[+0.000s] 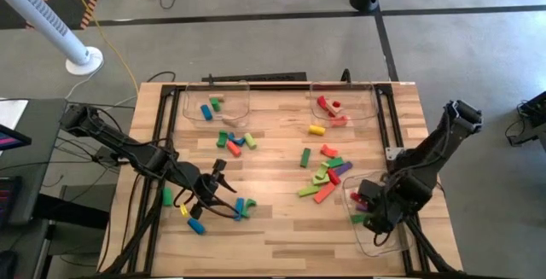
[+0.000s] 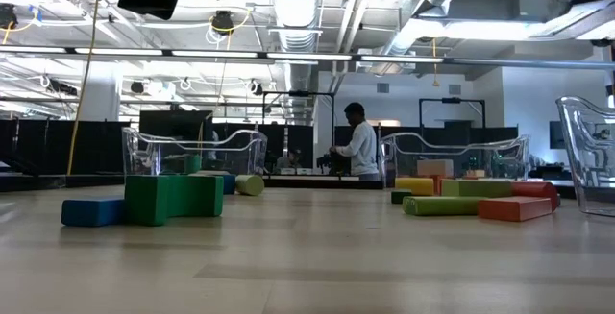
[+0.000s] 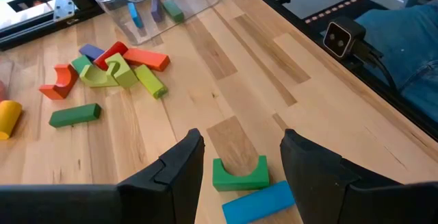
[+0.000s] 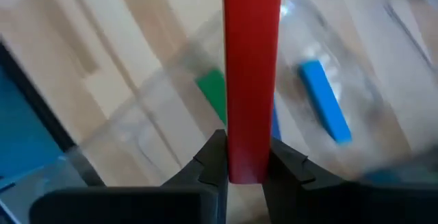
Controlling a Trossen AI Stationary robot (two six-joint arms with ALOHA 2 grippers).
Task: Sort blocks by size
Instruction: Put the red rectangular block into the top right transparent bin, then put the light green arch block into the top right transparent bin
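Blocks [image 1: 322,179] in red, green, blue, yellow and purple lie scattered over a pale wooden table [image 1: 281,236] framed by black rails, with a grey floor, cables and a white pole around it; in the low view a person [image 2: 359,147] stands far off under ceiling pipes. Two clear trays [image 1: 215,100] sit at the far edge, and a third tray [image 1: 375,238] at the near right. The left gripper [image 3: 239,157] hangs at the near left with its fingers spread, a green arch block [image 3: 239,174] and a blue bar [image 3: 259,202] lying between them. The right gripper [image 4: 245,161] is over the near-right tray, pinching a long red bar [image 4: 250,73]; a blue block [image 4: 326,109] and a green one lie in the tray beneath.
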